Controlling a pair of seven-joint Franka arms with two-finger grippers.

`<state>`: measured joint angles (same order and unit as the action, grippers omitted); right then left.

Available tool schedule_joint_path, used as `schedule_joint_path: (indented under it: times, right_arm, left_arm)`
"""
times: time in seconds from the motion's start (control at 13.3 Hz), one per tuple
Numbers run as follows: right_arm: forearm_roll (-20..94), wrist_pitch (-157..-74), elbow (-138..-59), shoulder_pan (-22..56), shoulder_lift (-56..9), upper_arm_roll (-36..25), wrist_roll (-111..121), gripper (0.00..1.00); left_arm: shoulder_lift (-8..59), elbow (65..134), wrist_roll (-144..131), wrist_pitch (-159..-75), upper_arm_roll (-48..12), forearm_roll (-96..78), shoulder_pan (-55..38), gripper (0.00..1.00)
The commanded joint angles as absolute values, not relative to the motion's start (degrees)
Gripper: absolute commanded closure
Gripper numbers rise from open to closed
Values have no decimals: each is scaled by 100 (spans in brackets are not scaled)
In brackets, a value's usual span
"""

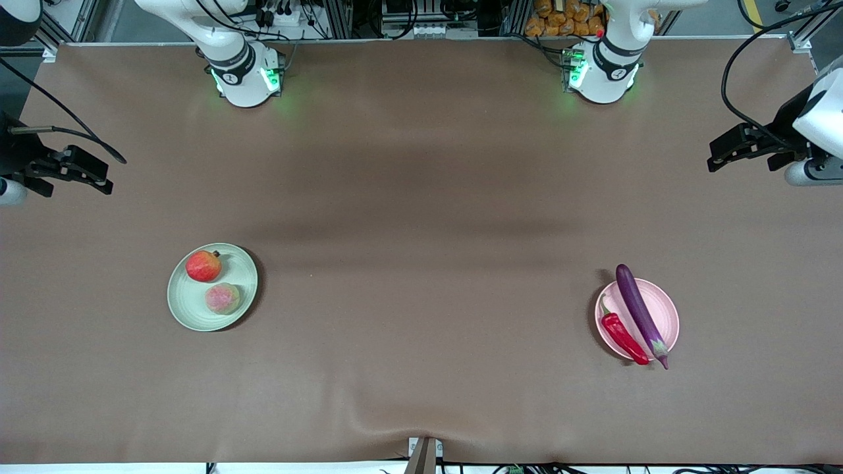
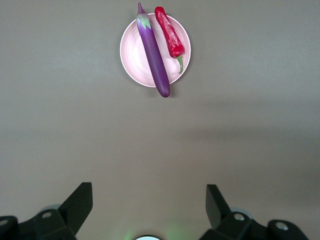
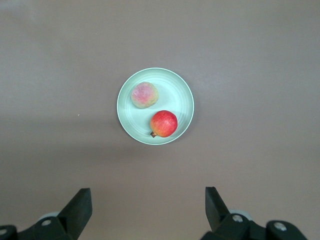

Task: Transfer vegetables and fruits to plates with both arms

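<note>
Both grippers, left gripper [image 2: 148, 210] and right gripper [image 3: 147, 210], are held high with fingers spread, while eggplant [image 1: 640, 315] and chili [image 1: 623, 338] lie on the pink plate [image 1: 665, 309], pomegranate [image 1: 203, 266] and peach [image 1: 222, 298] on the green plate [image 1: 188, 306].

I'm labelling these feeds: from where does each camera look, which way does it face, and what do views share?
Front: high across the table, facing both bases; left gripper and right gripper wait open at the table's ends.
Left wrist: on the left arm, looking down at eggplant and chili on the pink plate; its open jaws show.
Right wrist: looks down at two fruits on the green plate; open jaws show.
Shared: front view shows both plates too.
</note>
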<state>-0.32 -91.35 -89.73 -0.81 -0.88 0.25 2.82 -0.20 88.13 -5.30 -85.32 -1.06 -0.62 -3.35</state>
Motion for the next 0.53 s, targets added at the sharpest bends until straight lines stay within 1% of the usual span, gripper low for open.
schedule_joint_path:
  times: [0.0, 0.23, 0.45]
  right_arm:
    - [-132, -9044, -8833, -18, -158, -26, 255, 0]
    - [-132, -9053, -8833, -9, -158, -26, 255, 0]
    - [-132, -9053, -8824, -9, -158, -26, 255, 0]
  left_arm:
    - [-649, 9533, -536, -8919, -123, -88, -290, 0]
    - [-651, 9527, -536, -8877, -97, -97, -290, 0]
    - [-598, 9361, -519, -8877, -79, -97, -273, 0]
